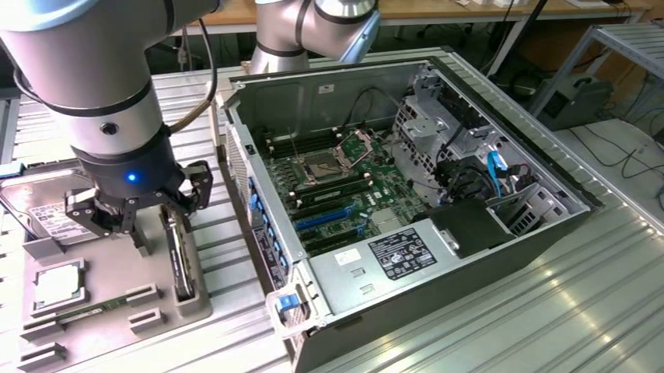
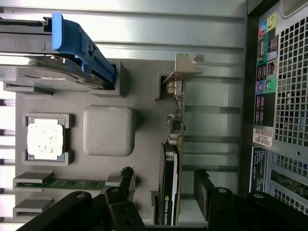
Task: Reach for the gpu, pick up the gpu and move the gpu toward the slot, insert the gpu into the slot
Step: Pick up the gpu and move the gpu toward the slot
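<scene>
The gpu [image 2: 172, 163] is a dark card standing on edge in a holder of the grey tray [image 2: 144, 139], with its silver bracket [image 2: 185, 70] at one end. My gripper [image 2: 164, 188] is open just above it, one black finger on each side of the card's dark end and neither touching it. In the exterior view the gripper [image 1: 155, 233] hangs over the gpu [image 1: 185, 264] at the exterior view's left. The blue slot [image 1: 323, 220] lies on the motherboard inside the open computer case [image 1: 518, 233].
The tray [image 1: 114, 346] also holds a silver hard drive [image 2: 43, 67] in a blue carrier, a square processor chip [image 2: 45, 139] and a memory stick [image 2: 67, 184]. The case wall [image 1: 249, 202] stands close beside the tray. A second robot arm base [image 1: 311, 31] rises behind the case.
</scene>
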Action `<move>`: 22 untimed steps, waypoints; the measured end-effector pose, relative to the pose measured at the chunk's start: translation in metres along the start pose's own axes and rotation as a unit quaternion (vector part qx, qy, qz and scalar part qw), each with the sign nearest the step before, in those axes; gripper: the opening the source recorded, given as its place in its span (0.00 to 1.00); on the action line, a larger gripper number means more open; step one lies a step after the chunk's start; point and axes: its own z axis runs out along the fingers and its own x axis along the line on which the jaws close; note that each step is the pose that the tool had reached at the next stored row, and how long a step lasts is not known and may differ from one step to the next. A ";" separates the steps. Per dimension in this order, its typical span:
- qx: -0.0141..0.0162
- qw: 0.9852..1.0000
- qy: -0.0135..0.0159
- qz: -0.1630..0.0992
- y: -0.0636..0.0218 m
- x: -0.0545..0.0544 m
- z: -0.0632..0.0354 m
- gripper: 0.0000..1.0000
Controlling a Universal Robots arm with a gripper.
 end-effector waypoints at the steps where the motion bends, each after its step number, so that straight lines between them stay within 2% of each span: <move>1: 0.000 1.000 0.000 0.000 -0.0002 0.000 0.0018 0.62; 12: 0.000 1.000 0.000 0.000 -0.0038 -0.004 0.0168 0.62; 22: 0.000 1.000 0.000 0.000 -0.0046 -0.004 0.0377 0.62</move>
